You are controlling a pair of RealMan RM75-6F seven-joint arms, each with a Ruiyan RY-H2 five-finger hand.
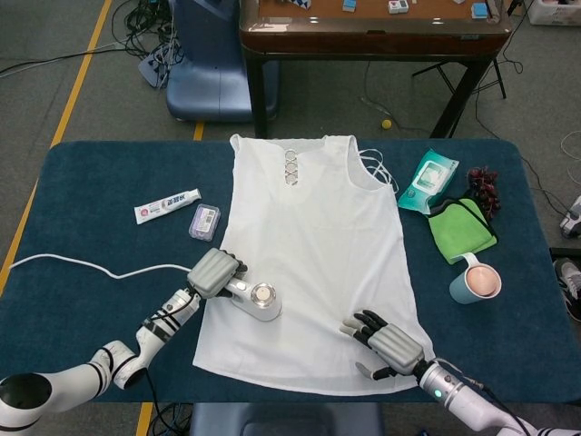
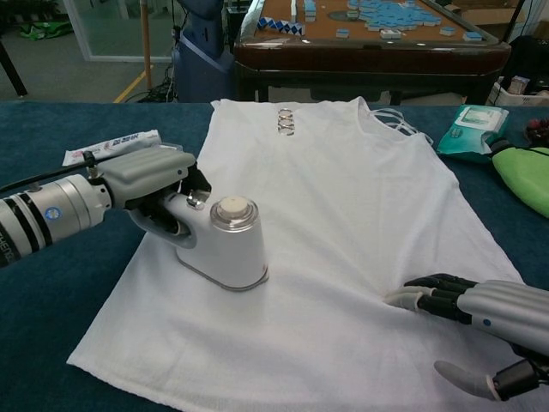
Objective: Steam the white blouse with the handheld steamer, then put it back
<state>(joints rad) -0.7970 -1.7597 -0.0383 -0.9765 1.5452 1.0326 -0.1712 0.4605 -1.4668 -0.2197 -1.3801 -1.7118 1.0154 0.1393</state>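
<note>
The white blouse (image 1: pixel 313 245) (image 2: pixel 343 223) lies flat on the blue table, neckline at the far side. My left hand (image 1: pixel 215 272) (image 2: pixel 150 184) grips the handle of the white handheld steamer (image 1: pixel 259 301) (image 2: pixel 225 243), whose head rests on the blouse's lower left part. My right hand (image 1: pixel 386 343) (image 2: pixel 480 322) lies on the blouse's lower right corner, fingertips touching the cloth, holding nothing.
A white cord (image 1: pixel 82 266) trails left over the table. Toothpaste tube (image 1: pixel 167 205) (image 2: pixel 111 146) and a small purple packet (image 1: pixel 204 221) lie left of the blouse. Right side: wipes pack (image 1: pixel 428 180) (image 2: pixel 472 127), green cloth (image 1: pixel 461 229), mug (image 1: pixel 475 282), dark grapes (image 1: pixel 482 186).
</note>
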